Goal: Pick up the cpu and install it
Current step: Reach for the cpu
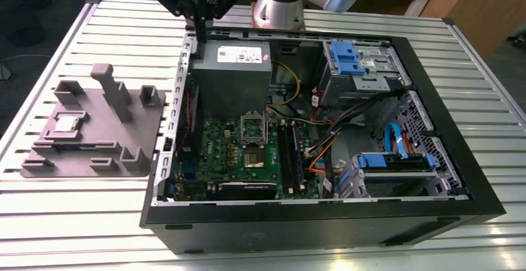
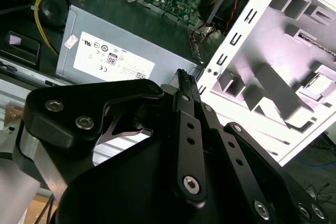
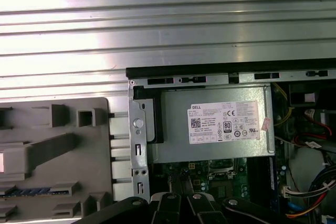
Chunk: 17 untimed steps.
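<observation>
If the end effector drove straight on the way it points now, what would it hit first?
Most likely the grey power supply, near its edge by the computer case's metal wall. The end effector hangs above that corner, and depth is unclear, so it might meet the wall first.

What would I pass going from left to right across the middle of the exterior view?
Grey plastic plate with the cpu on it → green motherboard → coloured cables → blue-fronted drive bay → slatted metal table.

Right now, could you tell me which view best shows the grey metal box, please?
The first wrist view: the grey metal box lies face-on, label whole. The exterior view shows the box slanted; in the second wrist view the gripper covers part of it.
</observation>
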Each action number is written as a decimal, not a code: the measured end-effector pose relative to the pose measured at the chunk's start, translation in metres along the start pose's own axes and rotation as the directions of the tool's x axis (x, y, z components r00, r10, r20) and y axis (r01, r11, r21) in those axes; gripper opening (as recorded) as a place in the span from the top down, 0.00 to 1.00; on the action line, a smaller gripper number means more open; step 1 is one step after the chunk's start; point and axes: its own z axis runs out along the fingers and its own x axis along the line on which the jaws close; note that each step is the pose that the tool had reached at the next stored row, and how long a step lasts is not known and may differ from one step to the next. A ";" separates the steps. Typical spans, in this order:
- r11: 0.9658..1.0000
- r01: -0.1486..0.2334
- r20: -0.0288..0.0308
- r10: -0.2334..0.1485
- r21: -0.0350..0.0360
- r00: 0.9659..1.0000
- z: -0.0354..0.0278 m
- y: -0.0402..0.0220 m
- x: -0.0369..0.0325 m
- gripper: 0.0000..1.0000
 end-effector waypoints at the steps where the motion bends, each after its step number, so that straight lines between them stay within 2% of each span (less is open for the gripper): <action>1: 1.000 0.000 0.000 0.000 0.000 1.000 0.0000 0.0000 0.0003 0.90; 17: 1.000 0.000 0.000 0.000 0.000 1.000 -0.0001 -0.0003 0.0041 0.90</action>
